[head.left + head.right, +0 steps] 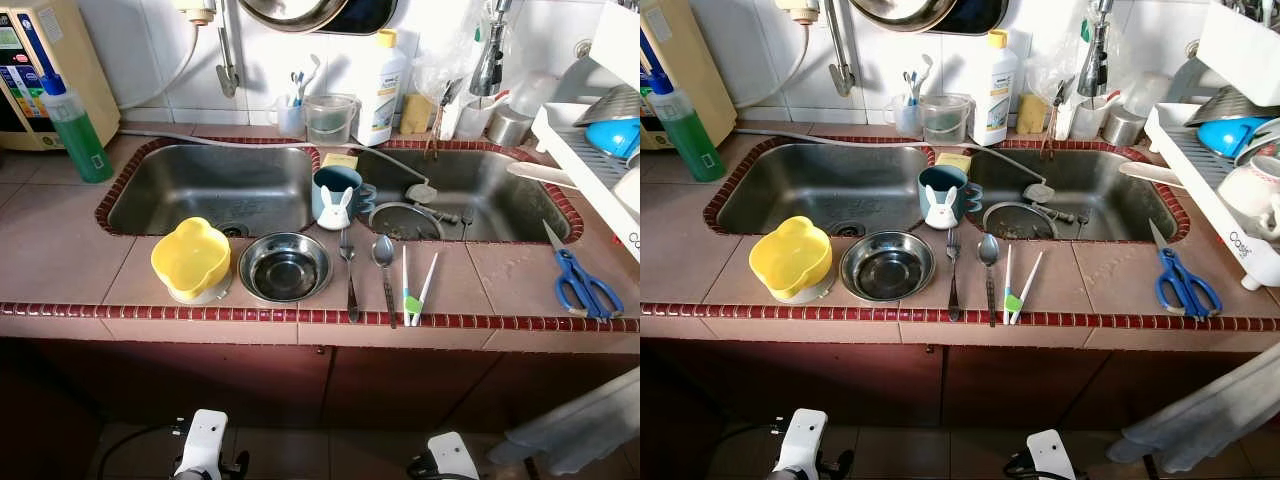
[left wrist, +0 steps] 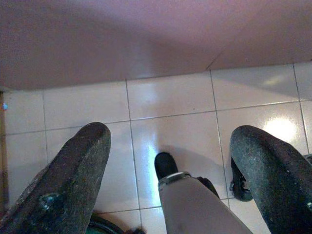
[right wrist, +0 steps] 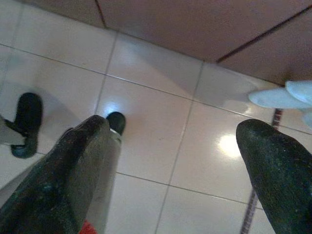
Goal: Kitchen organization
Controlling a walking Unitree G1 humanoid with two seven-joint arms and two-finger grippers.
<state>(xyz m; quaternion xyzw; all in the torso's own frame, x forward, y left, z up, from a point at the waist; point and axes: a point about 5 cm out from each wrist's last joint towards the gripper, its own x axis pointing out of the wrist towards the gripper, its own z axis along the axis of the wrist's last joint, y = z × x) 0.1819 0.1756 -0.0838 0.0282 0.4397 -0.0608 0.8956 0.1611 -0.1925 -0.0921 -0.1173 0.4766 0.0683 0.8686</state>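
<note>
On the tiled counter in front of the double sink (image 1: 210,190) stand a yellow bowl (image 1: 190,258) and a steel bowl (image 1: 285,266). Right of them lie a fork (image 1: 348,270), a spoon (image 1: 384,262) and white-green chopsticks (image 1: 415,288). A blue cup with a white rabbit (image 1: 337,196) sits on the divider between the basins. Blue scissors (image 1: 580,278) lie at the right. Both arms hang low below the counter edge. My left gripper (image 2: 170,134) and right gripper (image 3: 175,126) are open over the floor tiles, holding nothing.
A green soap bottle (image 1: 75,125) stands at the back left beside a water appliance (image 1: 30,60). Cups, a detergent bottle (image 1: 380,90) and the tap (image 1: 490,55) line the back wall. A dish rack (image 1: 590,150) with dishes fills the right. A round lid (image 1: 405,220) lies in the right basin.
</note>
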